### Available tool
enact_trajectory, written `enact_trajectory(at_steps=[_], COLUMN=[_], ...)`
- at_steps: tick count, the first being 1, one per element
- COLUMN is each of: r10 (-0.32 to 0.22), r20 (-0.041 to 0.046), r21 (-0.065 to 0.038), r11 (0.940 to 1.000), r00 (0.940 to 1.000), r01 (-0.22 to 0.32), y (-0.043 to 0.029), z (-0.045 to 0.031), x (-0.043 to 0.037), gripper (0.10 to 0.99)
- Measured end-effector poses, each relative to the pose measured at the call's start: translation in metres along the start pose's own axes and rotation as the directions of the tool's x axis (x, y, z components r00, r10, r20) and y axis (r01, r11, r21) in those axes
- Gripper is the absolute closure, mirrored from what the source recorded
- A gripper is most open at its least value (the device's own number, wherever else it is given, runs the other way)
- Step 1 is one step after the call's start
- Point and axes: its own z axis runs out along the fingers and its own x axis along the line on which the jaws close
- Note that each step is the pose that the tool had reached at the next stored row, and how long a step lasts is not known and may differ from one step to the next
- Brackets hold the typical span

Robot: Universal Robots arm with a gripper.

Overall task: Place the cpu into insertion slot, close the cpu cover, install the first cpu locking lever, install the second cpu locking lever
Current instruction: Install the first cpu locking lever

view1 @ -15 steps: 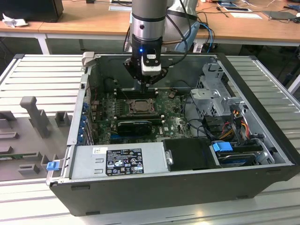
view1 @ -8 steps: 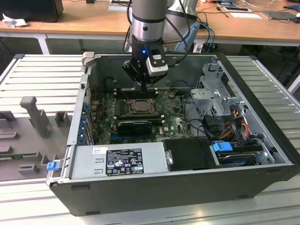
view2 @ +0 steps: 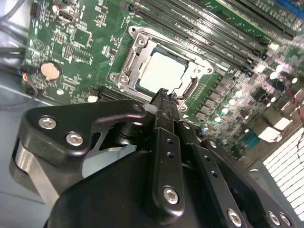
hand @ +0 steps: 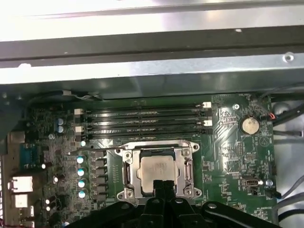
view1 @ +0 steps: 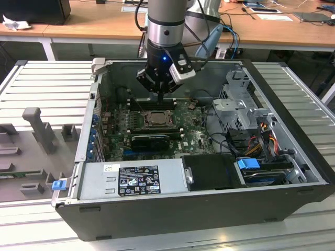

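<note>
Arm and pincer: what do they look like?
Silver-grey cylindrical arm, black wrist with a blue light, black cable alongside. Matte black pincer: slim fingers on linked bars, silver screw heads.

I'm looking across a ribbed silver metal table (view1: 47,78), its long slats catching a pale sheen under even light. Near the table's edge on the exterior view's left, grey moulded fixtures (view1: 39,128) stand on the slats. Past the table's far edge I've got a row of wooden desks (view1: 94,26) on white legs (view1: 48,49). A black box (view1: 39,10) and a crumpled white paper (view1: 14,23) sit at the desks' end on the exterior view's left. Flat paper sheets (view1: 275,17) lie toward the exterior view's right.
</note>
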Motion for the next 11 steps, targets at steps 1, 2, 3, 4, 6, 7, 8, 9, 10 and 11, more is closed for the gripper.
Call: enact_trajectory(at_steps=[1, 2, 3, 4, 6, 7, 8, 9, 10, 11], r10=[-0.015, -0.037, -0.054, -0.063, -0.074, -0.075, -0.078, -0.079, -0.080, -0.080], r20=[-0.0003, -0.0006, -0.0008, -0.0010, -0.0010, -0.0011, -0.0012, -0.0010, -0.0010, -0.0010], r21=[0.000, 0.000, 0.000, 0.000, 0.000, 0.000, 0.000, 0.000, 0.000, 0.000], r11=[0.9999, 0.9993, 0.9985, 0.9980, 0.9973, 0.9972, 0.9970, 0.9969, 0.9968, 0.9968], r00=[0.9999, 0.9993, 0.9985, 0.9980, 0.9973, 0.9972, 0.9970, 0.9969, 0.9968, 0.9968], r01=[0.015, 0.037, 0.054, 0.063, 0.074, 0.075, 0.078, 0.079, 0.080, 0.080], y=[0.0000, 0.0000, 0.0000, 0.0000, -0.0002, -0.0004, -0.0008, -0.0010, -0.0012, -0.0014], z=[0.0000, 0.0000, 0.0000, 0.0000, 0.0005, 0.0008, 0.0013, 0.0018, 0.0022, 0.0025], x=[0.0000, 0.0000, 0.0000, 0.0002, 0.0038, 0.0087, 0.0167, 0.0217, 0.0262, 0.0300], gripper=[0.980, 0.980, 0.980, 0.980, 0.980, 0.980, 0.980, 0.980, 0.980, 0.980])
